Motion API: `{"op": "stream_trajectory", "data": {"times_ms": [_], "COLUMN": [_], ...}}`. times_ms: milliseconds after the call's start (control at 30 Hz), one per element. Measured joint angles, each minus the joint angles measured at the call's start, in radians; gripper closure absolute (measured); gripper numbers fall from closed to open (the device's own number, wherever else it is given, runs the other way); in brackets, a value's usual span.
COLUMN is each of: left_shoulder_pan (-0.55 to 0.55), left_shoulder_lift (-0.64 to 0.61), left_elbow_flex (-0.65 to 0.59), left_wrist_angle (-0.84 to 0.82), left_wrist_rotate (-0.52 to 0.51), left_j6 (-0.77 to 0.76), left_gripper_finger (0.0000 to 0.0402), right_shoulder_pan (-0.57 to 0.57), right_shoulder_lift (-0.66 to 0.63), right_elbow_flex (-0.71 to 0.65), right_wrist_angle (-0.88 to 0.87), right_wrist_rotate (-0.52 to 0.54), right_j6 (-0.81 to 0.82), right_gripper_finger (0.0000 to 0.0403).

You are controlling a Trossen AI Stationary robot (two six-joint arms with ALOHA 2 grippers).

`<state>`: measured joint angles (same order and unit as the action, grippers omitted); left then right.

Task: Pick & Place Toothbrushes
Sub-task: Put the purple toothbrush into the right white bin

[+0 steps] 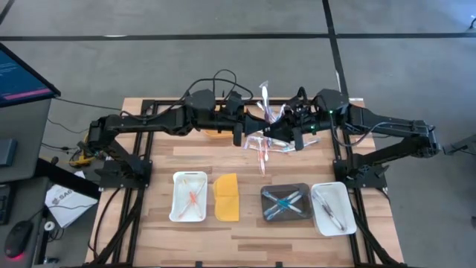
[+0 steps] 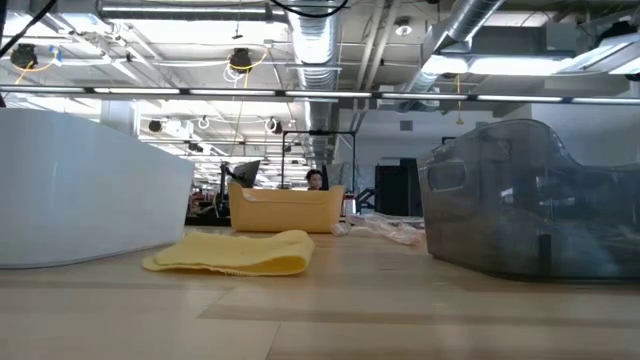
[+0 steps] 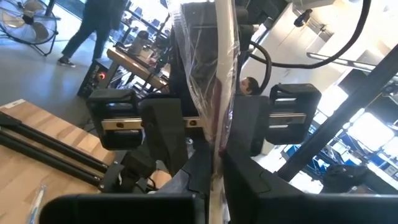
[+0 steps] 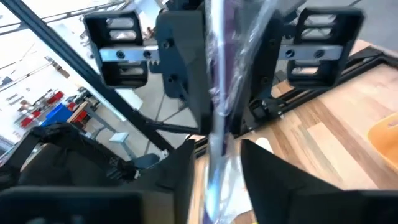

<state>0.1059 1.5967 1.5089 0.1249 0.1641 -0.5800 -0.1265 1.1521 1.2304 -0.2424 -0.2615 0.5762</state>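
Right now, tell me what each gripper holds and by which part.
The left gripper holds one wrapped toothbrush in clear plastic, raised between the arms. The left gripper pinches the middle of the wrapper; the right gripper is closing around the same part.

High view looked down at a slant on the whole bench (image 1: 245, 231). Low view sat at bench level, facing the room. Each wrist view looked close past its own tool at the opposite arm; both shared the wrapped toothbrush (image 3: 214, 93) between the tools.
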Motion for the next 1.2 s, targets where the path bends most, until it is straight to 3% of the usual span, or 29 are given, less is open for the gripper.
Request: {"op": "stream_trajectory", "data": {"times_ms": [200,533,733,1000,1200], "left_shoulder_pan": [0.000,0.004,0.024,0.072,0.040], "left_shoulder_lift": [0.000,-0.015,-0.095,-0.180,-0.183], "left_elbow_flex": [0.000,0.000,0.003,0.001,0.001], "left_wrist_angle": [0.001,-0.009,-0.111,-0.335,-0.354], "left_wrist_rotate": [0.002,0.051,0.043,-0.043,-0.057], "left_j6": [0.000,0.001,0.084,0.112,0.131], "left_gripper_finger": [0.0344,0.0280,0.0248,0.0237,0.0244], "right_shoulder_pan": [0.000,0.000,-0.001,0.003,0.071], "right_shoulder_lift": [0.000,-0.009,-0.042,-0.050,-0.056], "right_elbow_flex": [0.000,0.000,0.004,0.146,0.220], "right_wrist_angle": [0.000,-0.004,-0.035,-0.383,-0.739], "right_wrist_rotate": [0.008,0.026,0.041,0.111,0.189], "right_j6": [-0.003,0.017,0.027,0.003,0.084], "right_gripper_finger": [0.0383,0.0383,0.0383,0.0383,0.0383]}}
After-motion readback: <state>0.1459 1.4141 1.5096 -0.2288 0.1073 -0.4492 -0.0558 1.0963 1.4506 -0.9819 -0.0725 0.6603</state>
